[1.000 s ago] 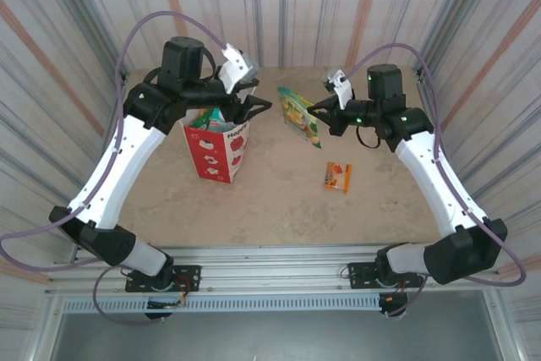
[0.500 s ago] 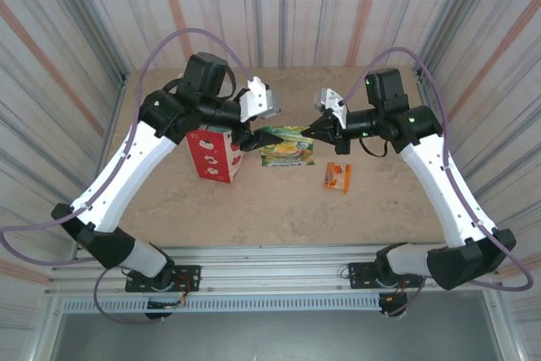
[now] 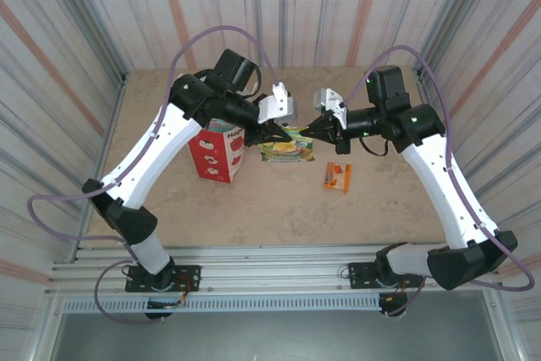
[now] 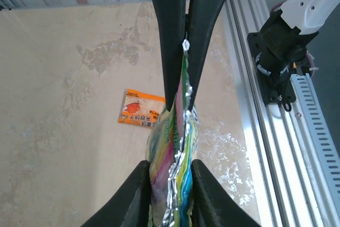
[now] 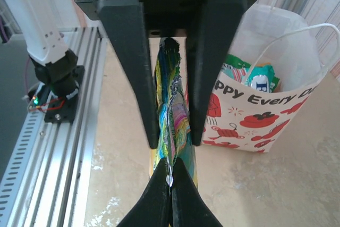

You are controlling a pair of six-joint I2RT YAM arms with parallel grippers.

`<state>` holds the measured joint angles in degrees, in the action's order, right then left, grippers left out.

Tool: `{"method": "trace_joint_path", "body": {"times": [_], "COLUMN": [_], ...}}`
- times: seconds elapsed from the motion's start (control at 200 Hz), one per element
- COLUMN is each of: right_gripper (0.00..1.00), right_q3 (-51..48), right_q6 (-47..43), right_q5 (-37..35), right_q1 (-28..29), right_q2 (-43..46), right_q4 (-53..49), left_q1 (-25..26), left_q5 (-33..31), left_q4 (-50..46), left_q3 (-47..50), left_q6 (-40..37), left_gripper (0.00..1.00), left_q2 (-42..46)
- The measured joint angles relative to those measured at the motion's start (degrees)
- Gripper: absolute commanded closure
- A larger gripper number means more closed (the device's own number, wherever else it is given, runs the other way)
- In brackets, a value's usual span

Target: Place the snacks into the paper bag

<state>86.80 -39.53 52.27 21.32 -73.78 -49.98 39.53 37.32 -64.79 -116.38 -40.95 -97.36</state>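
- Green-yellow packet (image 3: 289, 150) is up off the tabletop (image 3: 279, 209), crinkled and edge-on, clamped between left claw (image 3: 272, 134) and right claw (image 3: 309, 130).
- Orange sachet (image 3: 337, 177) lies flat, just right of it.
- Paper bag (image 3: 215, 158) stands upright at left, open, with teal packets (image 5: 258, 77) inside.

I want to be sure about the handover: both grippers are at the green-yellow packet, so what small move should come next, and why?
Probably the right gripper should open. The left gripper also clamps the green-yellow packet, and the paper bag stands on that gripper's side.
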Motion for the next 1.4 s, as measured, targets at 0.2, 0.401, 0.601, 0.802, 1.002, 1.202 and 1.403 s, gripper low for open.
{"method": "trace_joint_path", "body": {"times": [0.2, 0.401, 0.601, 0.802, 1.002, 1.202, 1.403], "right_gripper": [0.7, 0.39, 0.37, 0.37, 0.37, 0.37, 0.38], "right_q3": [-0.5, -9.0, -15.4, -15.9, -17.2, -17.6, -17.6], "right_q6": [3.2, 14.6, 28.1, 36.1, 41.2, 45.7, 49.1], "right_q5": [-2.1, -8.1, -13.7, -16.5, -17.9, -18.5, -19.2], "right_q1": [0.2, -1.9, -5.3, -5.3, -5.3, -5.2, -4.5], "right_q2": [0.7, 7.1, 9.3, 7.5, 5.2, 1.7, -1.0], "right_q4": [3.6, 16.7, 26.6, 29.0, 29.4, 28.7, 27.1], "left_q1": [0.0, -2.9, -9.5, -15.9, -17.2, -19.0, -19.7], "left_q5": [-1.3, -1.4, -4.7, -11.8, -21.5, -28.0, -30.6], "left_q4": [-1.5, -0.8, 7.8, 19.3, 23.5, 22.6, 21.3], "left_q3": [-2.2, -4.3, -4.3, -3.0, -1.9, 3.0, 9.4], "left_q6": [1.9, 8.3, 21.0, 33.2, 38.4, 40.9, 41.8], "left_gripper": [1.0, 1.0, 1.0, 1.0, 1.0, 1.0, 1.0], "left_q2": [-0.3, -0.2, 2.2, 7.7, 12.3, 15.1, 16.4]}}
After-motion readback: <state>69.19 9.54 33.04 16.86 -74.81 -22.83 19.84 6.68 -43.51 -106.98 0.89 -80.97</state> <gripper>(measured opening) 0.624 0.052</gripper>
